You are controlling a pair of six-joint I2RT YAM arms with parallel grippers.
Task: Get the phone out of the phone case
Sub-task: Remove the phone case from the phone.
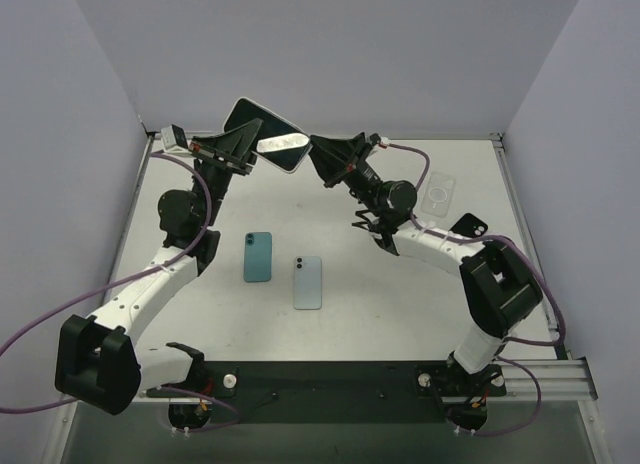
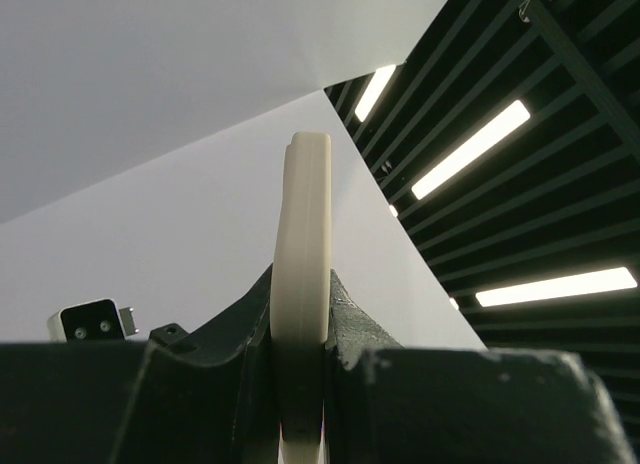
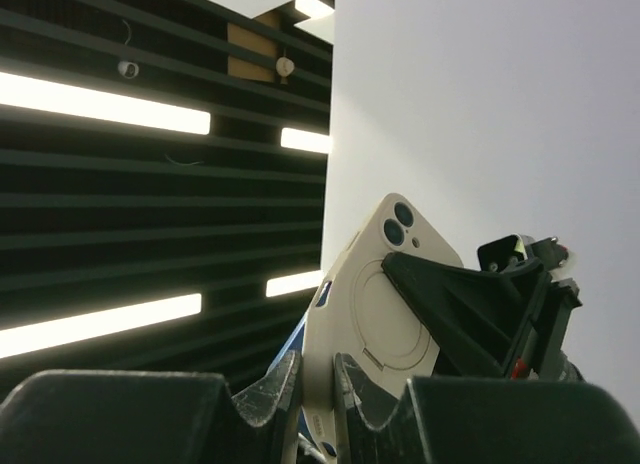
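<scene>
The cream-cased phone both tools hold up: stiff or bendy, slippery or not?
Likely stiff: the cased phone looks straight edge-on in the left tool. Its smooth back may slip, since the right tool pinches only one end.

A teal phone point(image 1: 258, 256) is lying flat, back up, on the white desk point(image 1: 380, 304), left of centre. A pale blue phone point(image 1: 307, 282) is lying just beside it to the right and slightly nearer, not touching, also back up. A clear case point(image 1: 440, 194) with a ring mark is resting near the far right edge, well apart from both. Overhead, light strips point(image 3: 100, 99) are glowing between dark slats point(image 3: 150, 199).
</scene>
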